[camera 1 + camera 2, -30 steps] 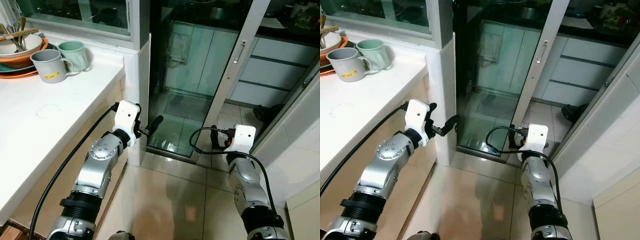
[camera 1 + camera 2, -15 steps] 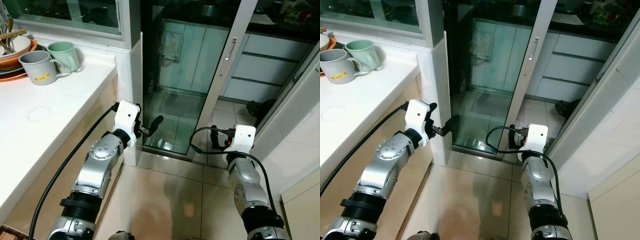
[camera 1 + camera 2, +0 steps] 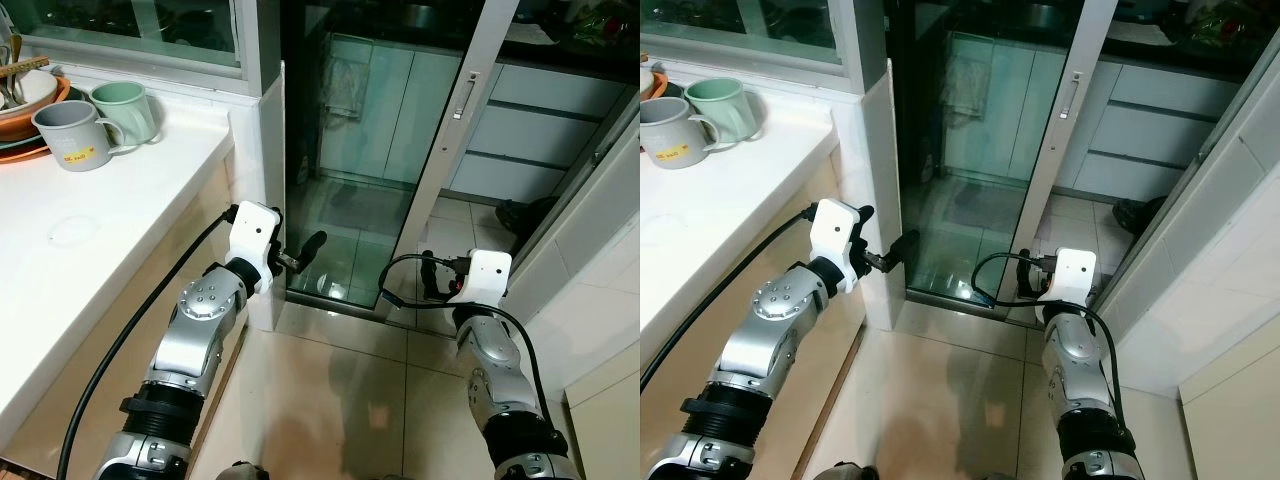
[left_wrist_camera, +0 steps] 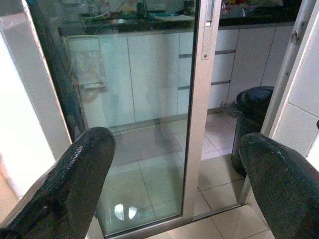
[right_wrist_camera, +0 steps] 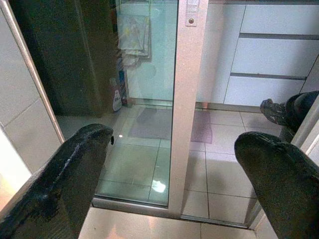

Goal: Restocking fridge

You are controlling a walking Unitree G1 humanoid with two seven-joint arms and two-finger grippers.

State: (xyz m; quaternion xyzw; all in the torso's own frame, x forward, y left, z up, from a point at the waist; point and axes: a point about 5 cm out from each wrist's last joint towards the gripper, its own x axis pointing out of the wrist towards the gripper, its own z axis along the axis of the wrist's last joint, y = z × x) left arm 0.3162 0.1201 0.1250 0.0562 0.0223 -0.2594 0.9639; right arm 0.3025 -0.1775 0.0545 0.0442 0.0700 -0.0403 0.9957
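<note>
- Fridge: where it stands cannot be told from this spot, and no goods for it can be made out either. As a judgement only, a fridge door is stiff and fairly heavy and its seal holds it shut. It is best taken by its handle or its free edge, away from the hinge.
- On the far left a white counter [image 3: 110, 220] carries a stack of bowls [image 3: 25, 100], a grey mug [image 3: 68, 135] and a green mug [image 3: 125, 108]. These look hard, smooth and breakable. They sit well apart from both arms.
- The left gripper [image 4: 177, 142] is held out just beside the counter's white end post [image 3: 262, 180]. Its two black fingers are spread wide with nothing between them, and it points at the glass.
- Ahead in the middle is a glass sliding door [image 3: 350, 190] in a pale metal frame, with a slim handle [image 3: 461, 97] on its upright. Through the pane a tiled floor and white cabinets [image 3: 540, 120] show. The glass would be slippery and fragile to press, so the frame or handle is the safer place to take hold.
- The right gripper [image 5: 174, 137] hangs low before the door's upright, its fingers likewise spread and empty.
- To the right a black bin [image 4: 251, 107] stands on the floor by a tiled wall [image 3: 600, 250].
- Empty grippers fit equally a robot going to fetch goods and one that has put them away.
</note>
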